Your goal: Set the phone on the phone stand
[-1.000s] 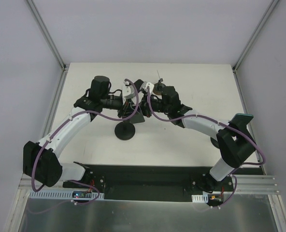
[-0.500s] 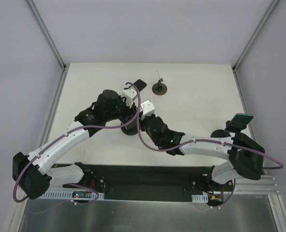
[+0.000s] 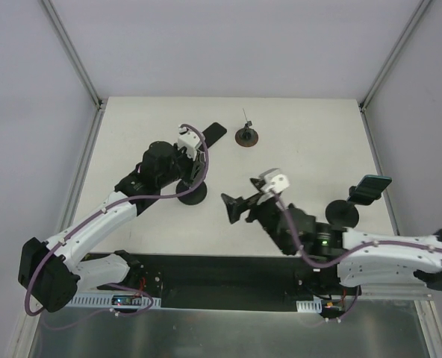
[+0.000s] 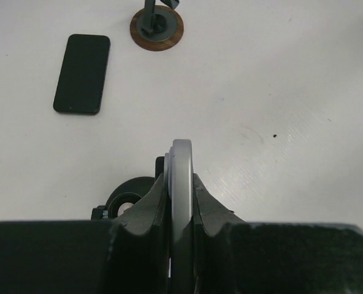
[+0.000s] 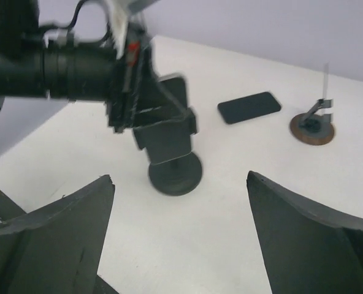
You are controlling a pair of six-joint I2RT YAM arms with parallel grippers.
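The black phone (image 3: 213, 133) lies flat on the white table, also in the left wrist view (image 4: 82, 73) and the right wrist view (image 5: 249, 107). The black phone stand (image 3: 191, 191) stands nearer, on its round base (image 5: 175, 173). My left gripper (image 3: 196, 159) is shut on the thin grey edge of the stand's top plate (image 4: 182, 165), with the base (image 4: 127, 197) below it. My right gripper (image 3: 236, 209) hangs open and empty to the near right of the stand, its fingers (image 5: 59, 226) wide apart and facing the stand.
A small brown disc with a thin upright pin (image 3: 246, 135) stands right of the phone. A second black stand (image 3: 345, 214) holding a teal-edged device (image 3: 373, 186) is at the right. Metal frame rails run along both table sides.
My right gripper has opened and its arm has pulled back from the stand toward the near right. The left gripper stays shut on the stand's plate, shifted slightly left.
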